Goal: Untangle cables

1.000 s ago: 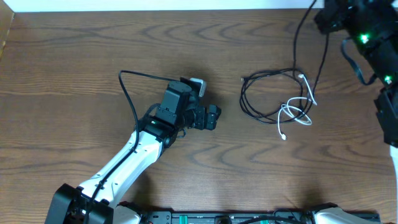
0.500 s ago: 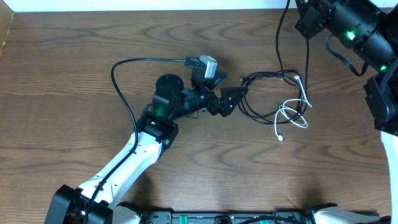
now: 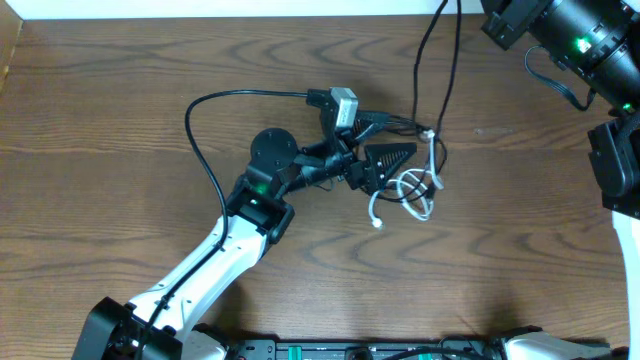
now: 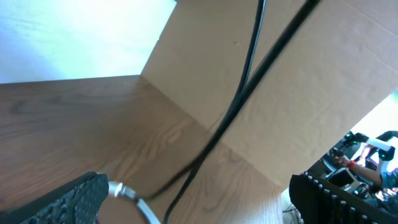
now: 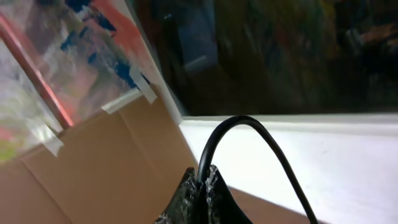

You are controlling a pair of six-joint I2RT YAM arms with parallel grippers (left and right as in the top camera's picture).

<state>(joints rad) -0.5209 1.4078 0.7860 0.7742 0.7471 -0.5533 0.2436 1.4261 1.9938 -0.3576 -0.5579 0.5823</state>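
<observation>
The black cables (image 3: 428,120) and the short white cable (image 3: 411,191) hang bunched over the table's middle. Two black strands rise from the bunch and leave the top of the overhead view. My right gripper (image 5: 204,177) is shut on a loop of black cable (image 5: 244,122) and holds it high; its jaws are hidden in the overhead view. My left gripper (image 3: 397,137) is open at the bunch. In the left wrist view its jaws (image 4: 199,202) stand wide apart, with black strands (image 4: 239,102) between them and the white cable's plug (image 4: 119,190) touching the left finger.
The right arm (image 3: 570,40) fills the top right corner. The left arm's own thick black wire (image 3: 205,150) arcs over the table to the left of the gripper. A white wall (image 4: 298,87) stands at the table's far side.
The cable bunch has been dragged left and drawn tighter, with black strands pulled up towards the top. My left gripper has swung right to the bunch, still open.
</observation>
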